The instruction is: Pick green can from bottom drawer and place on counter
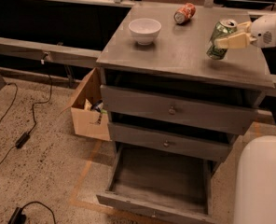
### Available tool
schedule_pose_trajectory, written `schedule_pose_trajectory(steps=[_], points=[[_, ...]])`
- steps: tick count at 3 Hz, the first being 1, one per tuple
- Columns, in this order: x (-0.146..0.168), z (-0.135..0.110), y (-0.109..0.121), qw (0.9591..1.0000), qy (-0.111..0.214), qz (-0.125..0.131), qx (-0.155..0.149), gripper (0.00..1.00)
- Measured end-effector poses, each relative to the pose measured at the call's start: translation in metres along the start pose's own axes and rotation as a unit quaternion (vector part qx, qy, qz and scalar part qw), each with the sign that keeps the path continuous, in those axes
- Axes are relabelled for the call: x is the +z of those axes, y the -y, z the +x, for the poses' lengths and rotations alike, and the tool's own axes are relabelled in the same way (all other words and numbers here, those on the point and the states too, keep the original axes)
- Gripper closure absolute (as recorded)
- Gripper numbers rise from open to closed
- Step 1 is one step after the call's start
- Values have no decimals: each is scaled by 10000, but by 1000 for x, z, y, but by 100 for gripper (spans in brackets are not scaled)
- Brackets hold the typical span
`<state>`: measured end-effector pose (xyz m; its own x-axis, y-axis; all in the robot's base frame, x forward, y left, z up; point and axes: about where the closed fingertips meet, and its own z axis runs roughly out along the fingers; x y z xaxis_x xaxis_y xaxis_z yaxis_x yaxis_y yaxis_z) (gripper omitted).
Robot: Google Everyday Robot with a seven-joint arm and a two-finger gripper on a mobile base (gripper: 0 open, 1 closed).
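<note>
The green can (220, 38) with a silver top is slightly tilted in my gripper (227, 37), just above the right part of the grey counter (184, 55). The cream fingers (233, 41) are opening around the can's side, and the arm comes in from the right edge. The bottom drawer (159, 183) is pulled out wide and its tray shows nothing inside. The two drawers above it are partly open.
A white bowl (145, 30) stands on the counter's left part. An orange-red can (184, 13) lies on its side at the back. A cardboard box (89, 108) sits on the floor left of the cabinet. Cables (21, 139) trail on the floor. My white base (261, 181) is at lower right.
</note>
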<state>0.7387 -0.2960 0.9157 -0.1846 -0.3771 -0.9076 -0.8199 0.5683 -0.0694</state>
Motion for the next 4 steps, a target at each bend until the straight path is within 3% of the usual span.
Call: schedule_pose_trajectory(steps=[3,4], points=[[17,18,-9,9991,-296,-265,131,4],[16,20,-8,9992,-310,-229,140,0]])
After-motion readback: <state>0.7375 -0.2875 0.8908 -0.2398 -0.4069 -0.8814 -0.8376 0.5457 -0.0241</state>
